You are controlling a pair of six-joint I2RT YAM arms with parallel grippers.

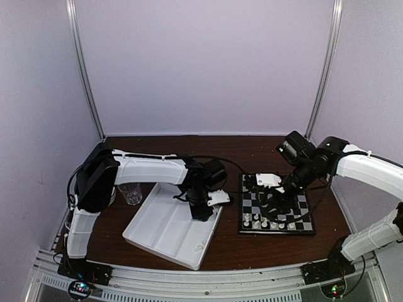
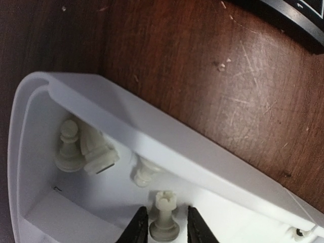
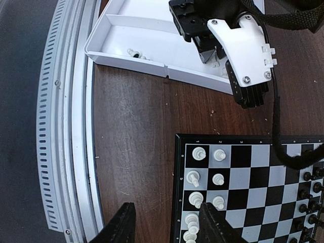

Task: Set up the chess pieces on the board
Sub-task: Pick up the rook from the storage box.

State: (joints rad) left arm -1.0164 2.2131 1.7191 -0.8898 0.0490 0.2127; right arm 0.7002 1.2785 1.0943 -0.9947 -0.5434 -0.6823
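Observation:
The board (image 1: 305,207) lies at the right of the table. White chess pieces (image 1: 264,221) stand along its near edge and black ones (image 3: 309,195) on its far side. My left gripper (image 1: 203,212) reaches into the white tray (image 1: 165,234). In the left wrist view it (image 2: 166,212) is open, its fingers either side of a white rook (image 2: 164,220) lying on its side, with small gaps. Three more white pieces (image 2: 68,149) lie or stand in the tray's corner. My right gripper (image 1: 272,200) hovers over the board; in the right wrist view it (image 3: 169,225) is open and empty above the board's white-side edge (image 3: 178,192).
A clear glass cup (image 1: 130,192) stands left of the tray. The tray's raised wall (image 2: 177,152) runs just beyond the rook. Bare brown table (image 3: 134,152) lies between tray and board. A metal rail (image 3: 66,126) edges the table's front.

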